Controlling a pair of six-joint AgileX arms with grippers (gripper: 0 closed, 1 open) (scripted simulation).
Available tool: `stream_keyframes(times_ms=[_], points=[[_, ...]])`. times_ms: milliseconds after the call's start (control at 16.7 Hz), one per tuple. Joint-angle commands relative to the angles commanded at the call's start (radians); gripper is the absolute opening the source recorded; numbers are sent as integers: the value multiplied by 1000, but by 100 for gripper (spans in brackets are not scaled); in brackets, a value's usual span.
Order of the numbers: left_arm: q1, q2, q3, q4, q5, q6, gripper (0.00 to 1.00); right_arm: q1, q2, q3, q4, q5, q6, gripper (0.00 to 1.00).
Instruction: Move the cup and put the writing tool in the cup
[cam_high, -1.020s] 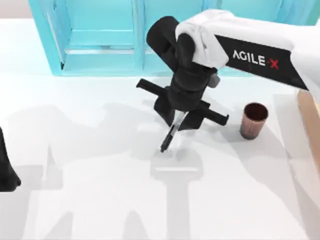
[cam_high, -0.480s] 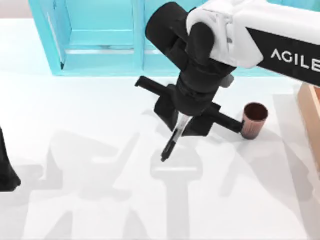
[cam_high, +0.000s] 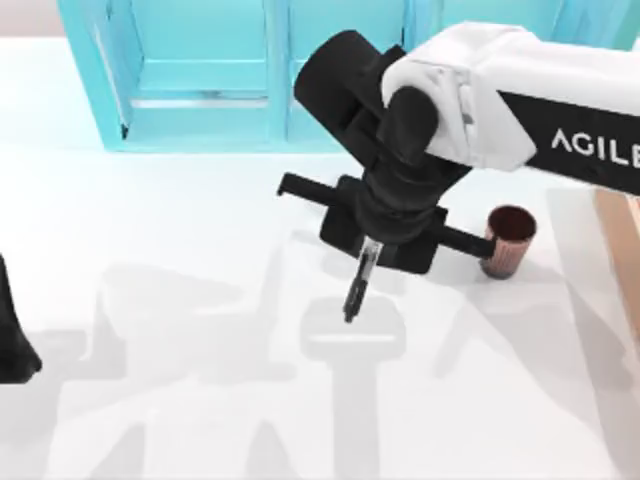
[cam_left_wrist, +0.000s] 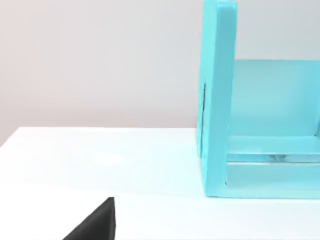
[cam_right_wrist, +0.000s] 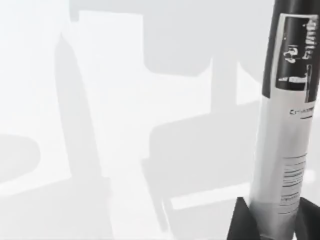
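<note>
The right gripper (cam_high: 372, 252) hangs over the middle of the white table (cam_high: 180, 400), clamped on the marker (cam_high: 358, 285), whose tip hangs clear above bare surface. The cup (cam_high: 505, 240) stands just right of the gripper's crossbar, nearly touching it. The turquoise cabinet (cam_high: 200, 80) walls off the far edge. A tan wooden box (cam_high: 620, 240) lines the right side. The left gripper (cam_high: 12, 340) sits parked at the left edge.

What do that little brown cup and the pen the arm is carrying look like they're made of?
The cup looks like copper-toned metal: reddish-brown, vertically ribbed sides, dark inside, though it could be coloured plastic. The marker, held by the right gripper, looks like smooth black plastic; the right wrist view shows its grey printed label band, likely paper or film.
</note>
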Motion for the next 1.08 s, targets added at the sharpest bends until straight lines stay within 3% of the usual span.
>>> stream_keyframes(times_ms=[300, 720, 1080], points=[[0, 0, 0, 0, 0, 0, 100, 33, -67, -271, 405, 290, -261, 0], [0, 0, 0, 0, 0, 0, 100, 78, -180, -701, 1176, 703, -674, 0], [0, 0, 0, 0, 0, 0, 100, 109, -341, -948, 1713, 941, -943, 0]])
